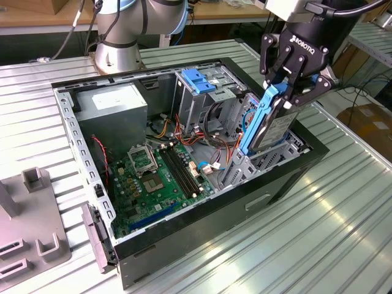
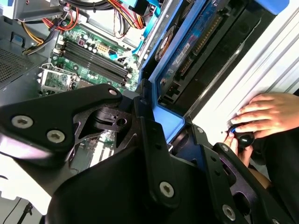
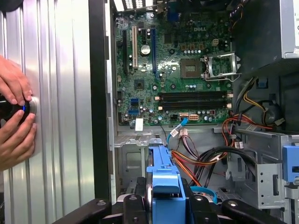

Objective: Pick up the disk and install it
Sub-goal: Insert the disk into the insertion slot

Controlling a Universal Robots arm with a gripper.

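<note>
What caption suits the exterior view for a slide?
Gripper clamps the blue-framed disk, tilted on end, over the open computer case.

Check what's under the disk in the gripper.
The disk, clamped tilted in the gripper, hangs over the grey drive bay at a corner of the case. The bay's floor is hidden by the disk and the bay wall.

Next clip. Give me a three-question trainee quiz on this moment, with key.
1. True or false: the tool is shut on the disk.
2. Relative to the case, the disk is: A) lying flat outside it; B) tilted at its end on the exterior view's right; C) flat on its green board.
3. In the first wrist view, what rests on the table beside the case?
Key: 1 true; 2 B; 3 a person's hands.
</note>
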